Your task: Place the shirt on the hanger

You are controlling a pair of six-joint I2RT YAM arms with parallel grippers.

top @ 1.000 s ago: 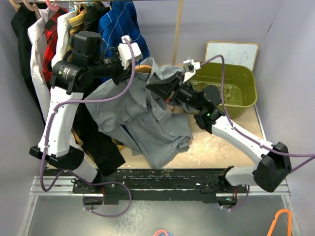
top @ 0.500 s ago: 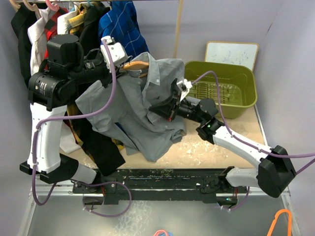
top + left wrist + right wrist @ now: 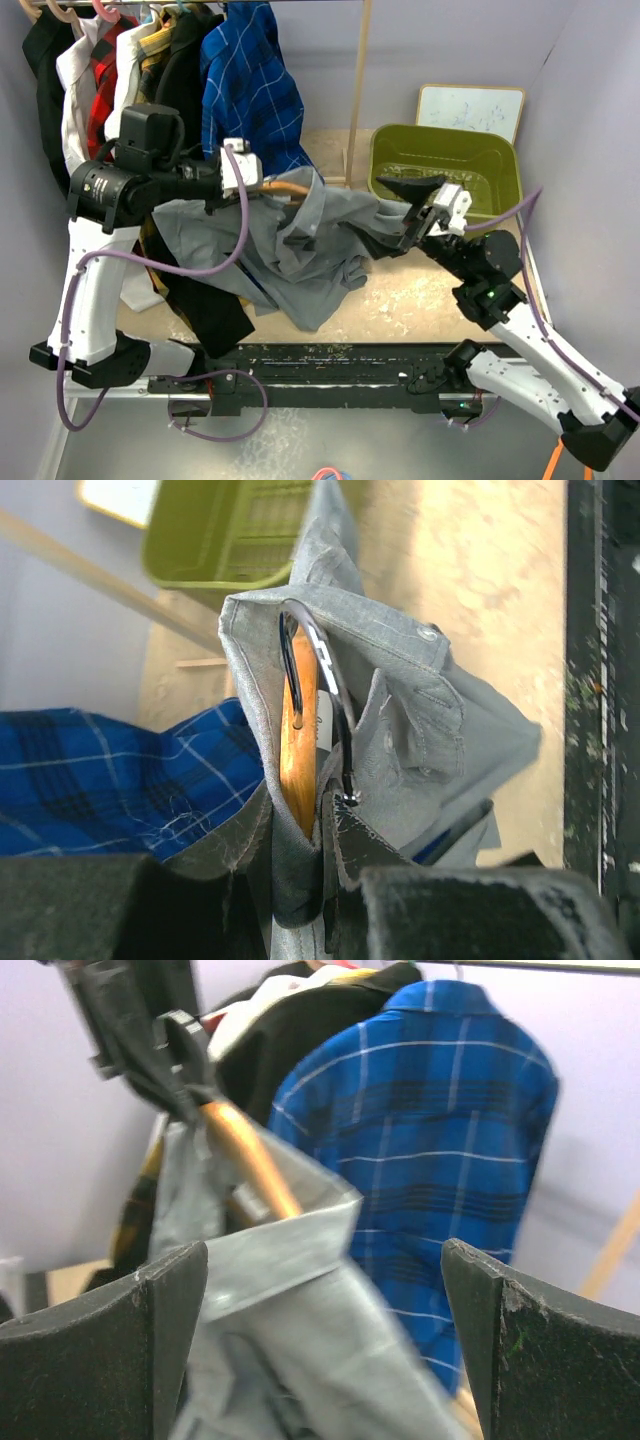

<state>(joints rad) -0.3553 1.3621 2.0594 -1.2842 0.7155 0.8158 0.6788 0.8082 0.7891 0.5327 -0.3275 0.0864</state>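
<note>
The light-grey shirt [image 3: 290,250] hangs draped over the tan wooden hanger [image 3: 285,187], its lower part bunched on the table. My left gripper [image 3: 252,183] is shut on one shoulder of the hanger, with shirt fabric pinched in as well. The left wrist view shows the wood [image 3: 298,735] and the dark hook [image 3: 335,695] poking out of the collar, just past the left gripper [image 3: 325,825]. My right gripper [image 3: 396,215] stands open to the right of the shirt's collar edge. In the right wrist view its fingers [image 3: 150,1345] frame the shirt [image 3: 290,1330] and hanger [image 3: 250,1160] without gripping them.
A rail at the back left holds hung garments, among them a blue check shirt [image 3: 245,90] and black ones [image 3: 195,290]. A wooden post [image 3: 358,90] stands mid-back. An olive-green bin [image 3: 500,165] and a small whiteboard [image 3: 470,105] sit at the back right.
My right gripper has opened, let go of the shirt and drawn back to the right. The left arm has brought the hanger and shirt toward the front and slightly left.
</note>
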